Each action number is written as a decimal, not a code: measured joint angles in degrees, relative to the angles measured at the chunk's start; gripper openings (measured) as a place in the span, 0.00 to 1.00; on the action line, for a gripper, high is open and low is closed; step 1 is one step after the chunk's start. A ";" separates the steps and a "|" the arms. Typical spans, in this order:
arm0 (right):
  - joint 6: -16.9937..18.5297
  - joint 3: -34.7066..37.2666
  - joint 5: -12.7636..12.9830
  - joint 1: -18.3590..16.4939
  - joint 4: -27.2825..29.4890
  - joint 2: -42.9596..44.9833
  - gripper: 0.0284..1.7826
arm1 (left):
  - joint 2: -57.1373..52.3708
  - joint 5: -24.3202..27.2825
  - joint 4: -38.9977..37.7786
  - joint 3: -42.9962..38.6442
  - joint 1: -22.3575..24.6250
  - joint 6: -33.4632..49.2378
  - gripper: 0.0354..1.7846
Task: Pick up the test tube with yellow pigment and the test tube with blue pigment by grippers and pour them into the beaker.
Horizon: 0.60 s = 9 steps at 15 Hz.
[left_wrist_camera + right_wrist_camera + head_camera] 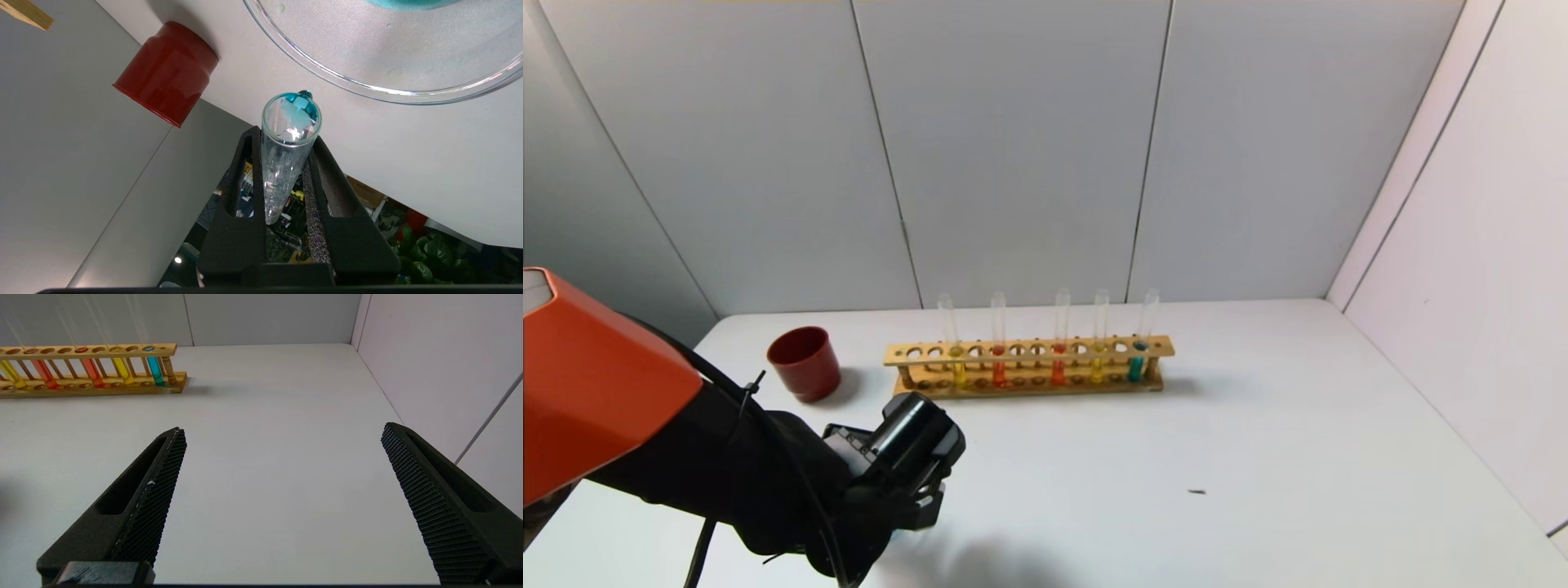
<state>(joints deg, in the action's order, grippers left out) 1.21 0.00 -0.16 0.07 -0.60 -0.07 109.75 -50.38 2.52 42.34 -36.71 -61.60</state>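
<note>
Pinching one blue-tipped tube (291,134), left claw (286,139); right claw (282,437) spread; five racked tubes.

A dark-red cup (804,363) sits at nine o'clock of the tan wooden rack (1029,364) holding yellow, orange-red and teal tubes, while the black left gripper (286,143) pinches a clear tube (286,155) with teal drops near the clear beaker (327,69).

Wooden rack (1029,365) and red cup (805,363) block table's (1258,457) rear; front right open.
</note>
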 joint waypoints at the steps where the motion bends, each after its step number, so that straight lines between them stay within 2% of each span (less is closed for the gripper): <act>1: 0.00 0.00 0.00 0.00 0.00 0.00 0.98 | 0.06 -0.02 0.00 0.00 -0.06 -0.02 0.17; 9: 0.02 0.00 0.00 0.00 0.00 0.00 0.98 | 0.11 -0.13 0.09 -0.11 -0.22 -0.02 0.17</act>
<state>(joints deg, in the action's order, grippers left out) 1.23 0.00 -0.16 0.07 -0.60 -0.07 109.86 -50.52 2.61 42.23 -36.93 -61.62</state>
